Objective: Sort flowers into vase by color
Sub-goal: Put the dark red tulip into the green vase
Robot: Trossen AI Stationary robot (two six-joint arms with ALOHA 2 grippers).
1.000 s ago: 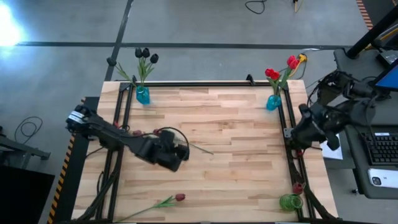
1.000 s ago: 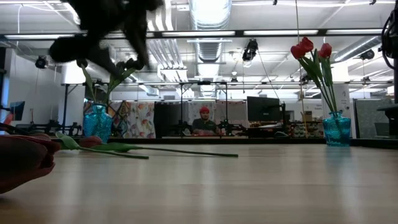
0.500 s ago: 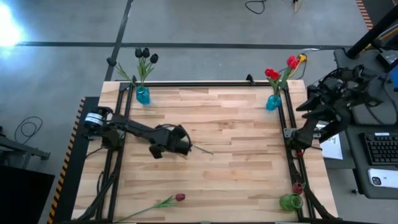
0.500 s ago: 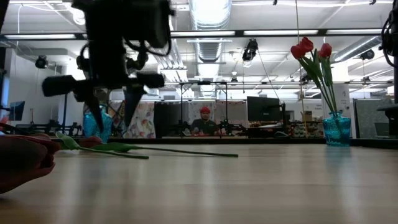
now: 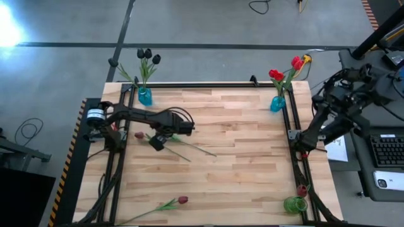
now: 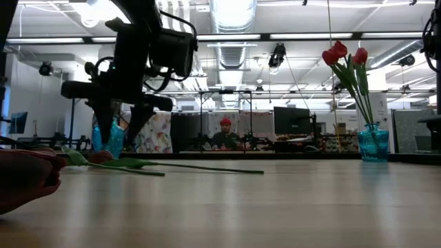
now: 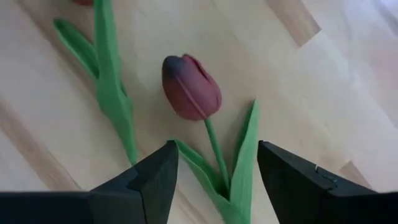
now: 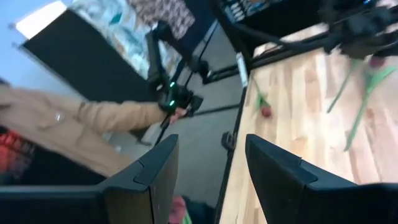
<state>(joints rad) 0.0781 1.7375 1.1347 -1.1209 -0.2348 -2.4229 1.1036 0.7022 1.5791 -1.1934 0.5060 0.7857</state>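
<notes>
The left gripper (image 7: 214,171) hangs over the left part of the wooden table (image 5: 240,157), and its two dark fingers (image 7: 146,180) stand wide apart with nothing between them. Just under it lies a dark red tulip (image 7: 189,87) flat on the wood, with its green stem and leaves running into the gap of the fingers; the fingers do not touch it. Beside this flower lies another green stem with leaf (image 7: 109,81). In the high view the same gripper (image 5: 158,140) is near the table's left edge, above the flowers lying there (image 5: 140,135).

One more red tulip (image 5: 182,200) lies alone near the front edge, well apart from the gripper. At the far left corner stands a blue vase (image 5: 144,96) with dark tulips (image 5: 148,55), and at the far right corner a second blue vase (image 5: 277,103) with red tulips (image 5: 276,75).

The right gripper (image 8: 208,180) waits beyond the right edge of the table, its fingers parted and empty. In its wrist view a person's tan sleeve (image 8: 81,118) shows in the room.
</notes>
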